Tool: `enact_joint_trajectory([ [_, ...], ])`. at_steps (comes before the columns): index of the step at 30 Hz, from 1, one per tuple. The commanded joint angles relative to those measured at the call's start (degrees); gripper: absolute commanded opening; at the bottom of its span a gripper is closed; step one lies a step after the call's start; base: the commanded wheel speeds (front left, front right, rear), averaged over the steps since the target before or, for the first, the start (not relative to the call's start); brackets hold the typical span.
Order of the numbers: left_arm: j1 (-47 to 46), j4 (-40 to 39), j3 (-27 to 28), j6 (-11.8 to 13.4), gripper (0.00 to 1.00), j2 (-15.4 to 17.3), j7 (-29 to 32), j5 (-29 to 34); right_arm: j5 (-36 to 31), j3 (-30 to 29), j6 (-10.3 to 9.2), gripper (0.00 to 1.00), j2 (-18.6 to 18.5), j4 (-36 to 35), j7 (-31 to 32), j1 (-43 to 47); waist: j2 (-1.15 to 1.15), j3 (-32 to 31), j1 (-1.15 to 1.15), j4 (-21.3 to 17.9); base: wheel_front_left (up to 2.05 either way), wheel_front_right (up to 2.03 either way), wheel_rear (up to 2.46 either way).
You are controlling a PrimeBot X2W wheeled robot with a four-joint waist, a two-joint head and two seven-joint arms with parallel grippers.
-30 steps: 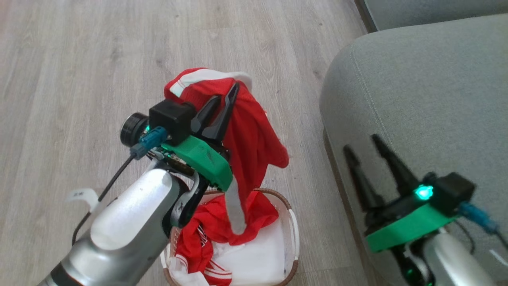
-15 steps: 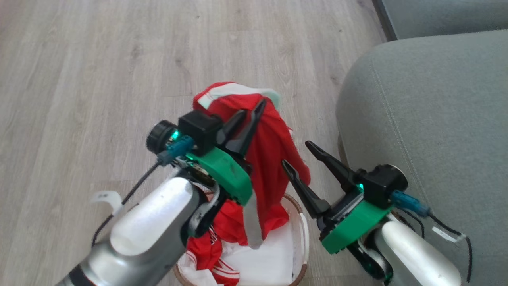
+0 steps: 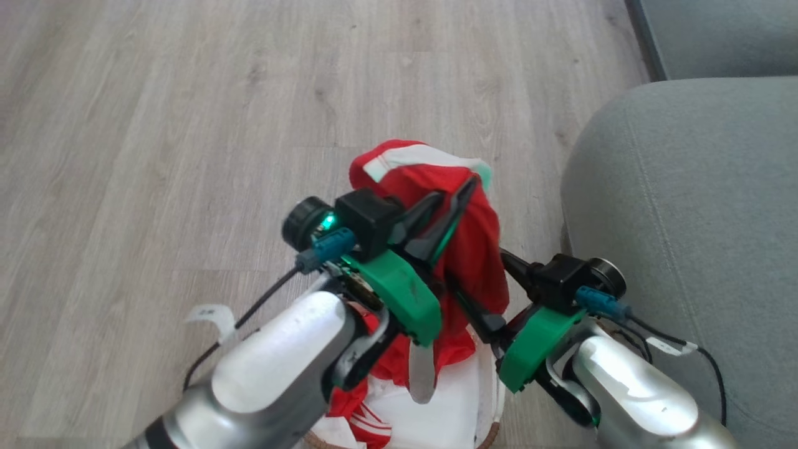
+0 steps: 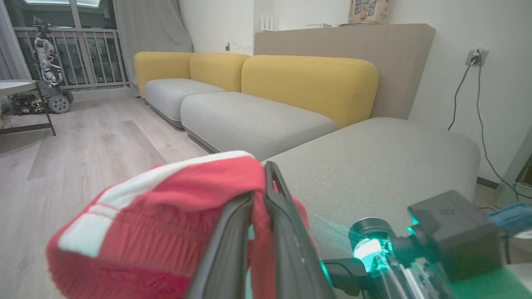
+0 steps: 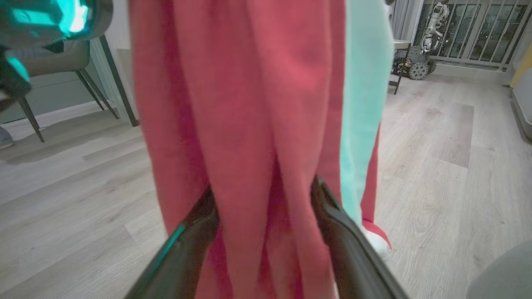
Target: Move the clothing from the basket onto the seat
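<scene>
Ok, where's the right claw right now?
Head view, lower centre-right: the right claw stands open around the red jersey hanging from the left claw, above the basket, left of the sofa seat.

Left claw pinched, right claw spread wide

The red jersey hung pinched in the left gripper. Its white-banded end flopped over past the fingertips, and the rest dropped straight down between the right gripper's spread fingers. More red clothing with white stripes sat bunched in the white basket, right below both grippers. The big grey-green seat was just off the right gripper's outer side.
</scene>
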Motion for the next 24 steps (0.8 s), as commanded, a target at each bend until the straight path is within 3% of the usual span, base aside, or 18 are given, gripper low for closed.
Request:
enact_joint_trajectory([
  [1, -3.9, -2.2, 1.8, -0.4, 0.0, -0.2, 0.1, 0.0, 0.7, 0.2, -0.01, 1.0, 0.9, -0.6, -0.3, -2.4, 0.0, 0.1, 0.0, 0.6, 0.0, 0.0, 0.0],
  [11, -3.7, -2.4, 0.8, -0.6, 0.0, -0.9, 0.2, -0.5, 2.0, -1.8, -0.01, 1.0, 3.3, 2.7, -0.3, -3.0, 0.0, -0.2, 0.0, 2.1, 0.0, 0.0, 0.0],
  [12, -3.6, -2.4, 0.8, -0.6, 0.0, -0.8, 0.2, -0.6, 2.0, -2.0, -0.01, 0.81, 3.3, 2.9, -0.3, -2.9, 0.0, -0.2, 0.0, 2.2, 0.0, 0.0, 0.0],
  [13, -3.5, -2.3, 0.9, -0.5, 0.0, -0.7, 0.2, -0.7, 2.0, -2.2, -0.01, 0.0, 3.4, 2.9, -0.3, -2.8, 0.0, -0.2, 0.0, 2.1, 0.0, 0.0, 0.0],
  [20, -1.9, -1.7, 1.7, 0.6, 0.0, 0.7, -0.3, -1.3, 2.5, -4.7, -0.01, 0.0, 2.6, 0.8, -0.3, -2.0, 0.0, 0.0, 0.0, 0.9, 0.0, 0.0, 0.0],
  [24, 0.1, -1.7, 2.5, 1.8, 0.0, 1.8, -1.0, -2.0, 2.0, -9.5, -0.01, 0.0, 1.9, -2.4, -0.3, -0.1, 0.0, 0.2, 0.0, 0.0, 0.0, 0.0, 0.0],
])
